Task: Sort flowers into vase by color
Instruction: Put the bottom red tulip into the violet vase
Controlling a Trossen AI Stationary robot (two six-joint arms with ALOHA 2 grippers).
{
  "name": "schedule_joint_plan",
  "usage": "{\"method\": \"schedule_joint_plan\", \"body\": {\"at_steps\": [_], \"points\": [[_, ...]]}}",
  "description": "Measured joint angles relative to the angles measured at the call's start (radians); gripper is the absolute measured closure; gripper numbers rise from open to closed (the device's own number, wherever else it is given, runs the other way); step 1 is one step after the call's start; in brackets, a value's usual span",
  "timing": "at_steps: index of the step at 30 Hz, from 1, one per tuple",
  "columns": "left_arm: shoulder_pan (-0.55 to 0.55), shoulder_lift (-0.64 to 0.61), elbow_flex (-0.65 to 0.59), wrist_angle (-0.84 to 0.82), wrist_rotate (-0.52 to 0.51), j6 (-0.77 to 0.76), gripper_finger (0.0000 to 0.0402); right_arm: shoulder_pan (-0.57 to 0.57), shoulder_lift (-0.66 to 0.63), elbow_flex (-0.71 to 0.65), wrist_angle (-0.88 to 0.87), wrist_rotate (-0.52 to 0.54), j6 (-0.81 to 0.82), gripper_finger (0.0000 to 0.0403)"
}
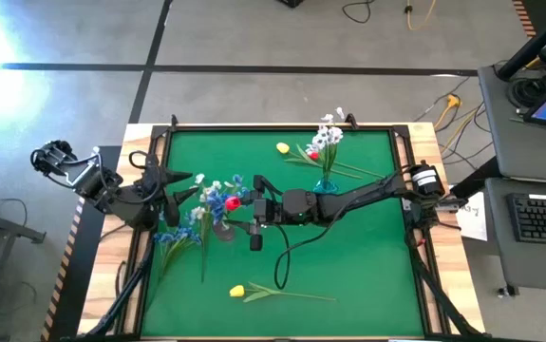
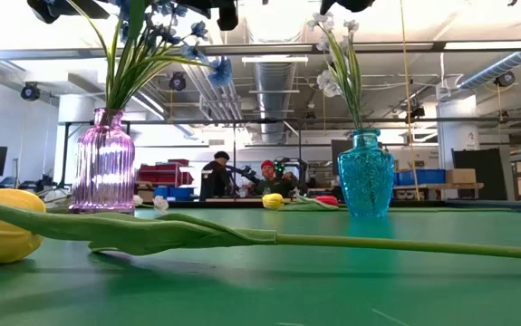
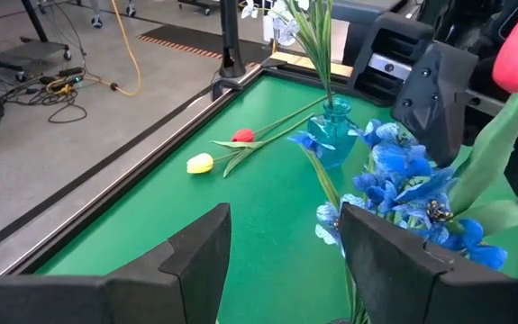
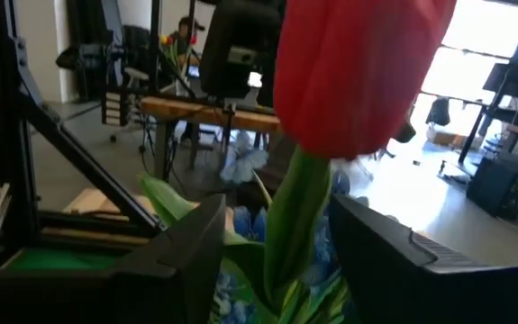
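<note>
A red tulip [image 4: 353, 67] stands upright on its green stem [image 4: 295, 216] among blue flowers [image 1: 201, 209] in the pink glass vase [image 2: 103, 172]. My right gripper [image 1: 241, 202] is open, level, one finger on each side of that stem with a gap on both sides. My left gripper [image 3: 286, 225] is open at the table's left, next to the blue flowers [image 3: 403, 184], nothing between its fingers. White flowers [image 1: 329, 133] stand in the teal vase [image 2: 366, 172]. One yellow tulip [image 1: 237, 291] lies near the front edge. Another yellow tulip [image 1: 282, 147] and a red tulip [image 1: 312, 155] lie at the far side.
The green mat has a raised frame [image 1: 282, 126] around it. The near yellow tulip's stem [image 2: 269, 240] lies across the front of the low view. People [image 2: 242, 177] sit in the room beyond the table. A desk with a keyboard [image 1: 543, 217] stands to the right.
</note>
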Motion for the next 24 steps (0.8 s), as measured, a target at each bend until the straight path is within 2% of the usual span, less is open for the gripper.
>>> {"method": "schedule_joint_plan", "body": {"at_steps": [10,13,17,20,24], "points": [[0.0,0.0,0.0,0.027,0.0,0.017,0.0205,0.0,-0.07,0.0,-0.165,0.001,0.029,0.0181],[0.0,0.002,0.0,0.12,0.004,0.095,0.0205,0.0,-0.099,-0.001,-0.22,0.001,0.052,0.0182],[0.0,0.045,0.0,0.345,0.066,0.299,0.0205,0.0,-0.128,0.0,-0.28,0.001,0.067,0.0183],[0.0,0.103,0.0,0.478,0.073,0.421,0.0205,0.0,-0.129,0.0,-0.305,0.001,0.069,0.0183],[0.0,0.155,0.0,0.519,0.073,0.431,0.0195,0.0,-0.137,0.0,-0.35,0.001,0.072,0.0183]]}}
